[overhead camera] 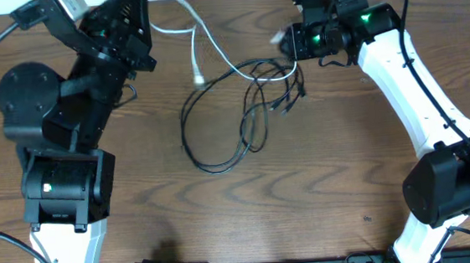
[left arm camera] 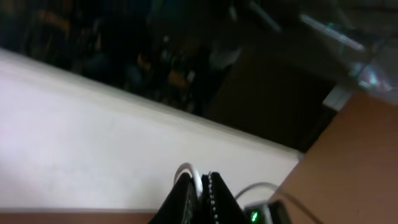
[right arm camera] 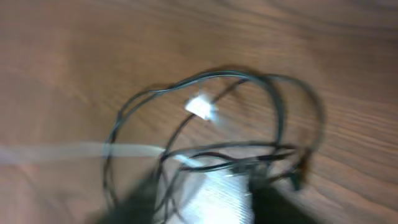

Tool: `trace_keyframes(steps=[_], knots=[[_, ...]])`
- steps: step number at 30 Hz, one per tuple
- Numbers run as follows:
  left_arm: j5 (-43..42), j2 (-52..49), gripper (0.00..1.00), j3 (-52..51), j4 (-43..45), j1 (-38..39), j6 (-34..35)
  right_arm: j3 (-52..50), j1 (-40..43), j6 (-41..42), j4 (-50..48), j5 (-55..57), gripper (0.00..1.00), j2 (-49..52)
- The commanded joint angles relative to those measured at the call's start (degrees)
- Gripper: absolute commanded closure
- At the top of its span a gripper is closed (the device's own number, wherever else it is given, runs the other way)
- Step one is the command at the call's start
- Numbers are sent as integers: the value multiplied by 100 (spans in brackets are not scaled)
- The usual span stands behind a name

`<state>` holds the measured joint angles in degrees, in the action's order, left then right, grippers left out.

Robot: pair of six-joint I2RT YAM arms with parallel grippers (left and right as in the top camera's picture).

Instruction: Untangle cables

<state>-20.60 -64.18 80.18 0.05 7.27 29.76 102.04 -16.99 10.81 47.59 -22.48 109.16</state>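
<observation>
Left gripper (left arm camera: 200,179) clenched on white cable (overhead camera: 193,59); right gripper (overhead camera: 286,50) above black cables (overhead camera: 185,131) on desk (overhead camera: 307,193), about half open.

The surface (overhead camera: 307,193) is brown wood with a visible grain, smooth and mostly matt with a faint sheen. The black cables (overhead camera: 254,105) have thin, smooth, slightly glossy sheathing, and the white cable (overhead camera: 195,59) looks like smooth plastic. At the right of the overhead view, the right arm (overhead camera: 417,92) has a glossy white plastic shell with matt black joints.
</observation>
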Motion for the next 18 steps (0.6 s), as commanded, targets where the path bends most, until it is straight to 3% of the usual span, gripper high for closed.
trace_keyframes(steps=[1, 9, 13, 18], knots=[[72, 70, 93, 177, 426, -24, 125, 28, -173, -811, -70, -682, 1, -76], [9, 74, 92, 262, 1097, -24, 730, 28, -459, -1862, -693, -2181, 1, -79], [2, 149, 93, 262, 1285, -24, 852, 28, -883, -2339, -883, -1998, 1, 52], [-146, 341, 92, 262, 1248, -24, 850, 28, -1279, -2347, -1397, -1775, 1, 557]])
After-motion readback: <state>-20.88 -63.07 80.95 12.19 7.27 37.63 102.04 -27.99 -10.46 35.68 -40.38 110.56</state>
